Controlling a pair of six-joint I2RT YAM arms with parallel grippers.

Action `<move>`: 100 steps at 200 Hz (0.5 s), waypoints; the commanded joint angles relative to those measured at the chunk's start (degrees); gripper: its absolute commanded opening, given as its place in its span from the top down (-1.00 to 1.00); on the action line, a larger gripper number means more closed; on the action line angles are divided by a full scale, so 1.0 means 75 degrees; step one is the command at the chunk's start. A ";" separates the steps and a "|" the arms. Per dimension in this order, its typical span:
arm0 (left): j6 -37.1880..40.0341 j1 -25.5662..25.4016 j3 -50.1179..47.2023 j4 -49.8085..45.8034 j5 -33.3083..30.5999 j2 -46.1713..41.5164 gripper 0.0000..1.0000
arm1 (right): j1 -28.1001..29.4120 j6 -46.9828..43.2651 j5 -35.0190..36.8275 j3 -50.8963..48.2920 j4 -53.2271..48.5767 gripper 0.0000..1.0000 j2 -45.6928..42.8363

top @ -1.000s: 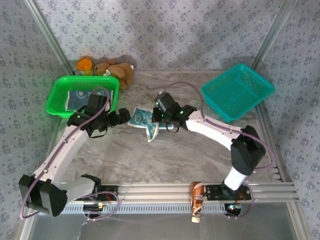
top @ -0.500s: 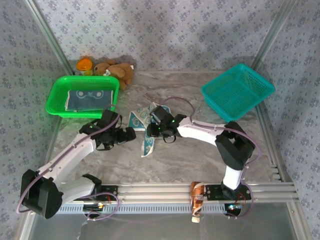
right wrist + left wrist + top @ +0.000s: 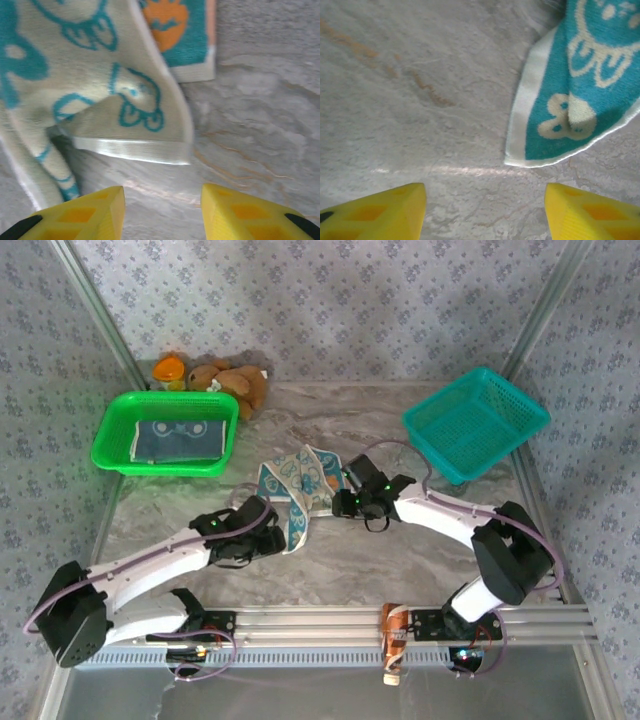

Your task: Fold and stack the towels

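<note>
Top external view: green tray (image 3: pixel 112 445) at far left of the table (image 3: pixel 420 560), holding one blue-grey towel (image 3: pixel 178 440) laid flat and folded, covering most of its floor. Teal basket (image 3: pixel 475 425) at far right, tilted, its mesh floor showing. Brown plush toy (image 3: pixel 232 382) sits just behind the green tray.

Motif towel (image 3: pixel 295 490) lies crumpled on the table between the two grippers, partly doubled over, with one strip trailing toward the near edge. Left gripper (image 3: pixel 272 538) sits just beside that trailing strip. Right gripper (image 3: pixel 343 504) is at the towel's opposite edge; touching or not, cannot tell from this view.

Left wrist view: yellow fingers (image 3: pixel 380 212) spread wide, nothing between them but bare table. A teal corner of the motif towel with cream figures and a white border lies ahead of the tips, off toward the right-hand finger, and apart from both.

Right wrist view: fingers (image 3: pixel 82 215) parted, gripping nothing. The towel's pale face with teal figures lies straight ahead; its folded white edge is just beyond the tips, not touching. A teal patch with an orange figure lies farther out.
</note>
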 commanded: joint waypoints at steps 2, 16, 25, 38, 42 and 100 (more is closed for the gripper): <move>0.0252 -0.0505 0.0253 0.0595 -0.0779 0.0451 -0.03 | -0.0206 -0.0227 -0.0157 -0.0235 -0.0022 0.08 -0.0318; 0.0708 -0.0745 0.0376 0.0770 -0.0825 0.0845 -0.01 | -0.0280 -0.0221 -0.0212 -0.0325 0.0039 0.08 -0.0379; 0.0980 -0.0857 0.0451 0.0862 -0.0828 0.1084 -0.01 | -0.0302 -0.0226 -0.0229 -0.0361 0.0052 0.08 -0.0393; 0.1382 -0.0966 0.0523 0.1071 -0.0742 0.1402 0.00 | -0.0324 -0.0215 -0.0253 -0.0382 0.0059 0.08 -0.0414; 0.1500 -0.0990 0.0558 0.1110 -0.0727 0.1485 0.00 | -0.0335 -0.0215 -0.0278 -0.0393 0.0059 0.08 -0.0412; 0.2812 -0.1158 0.0885 0.1166 -0.0736 0.2291 0.10 | -0.0343 -0.0074 -0.0311 -0.0468 0.0010 0.06 -0.0455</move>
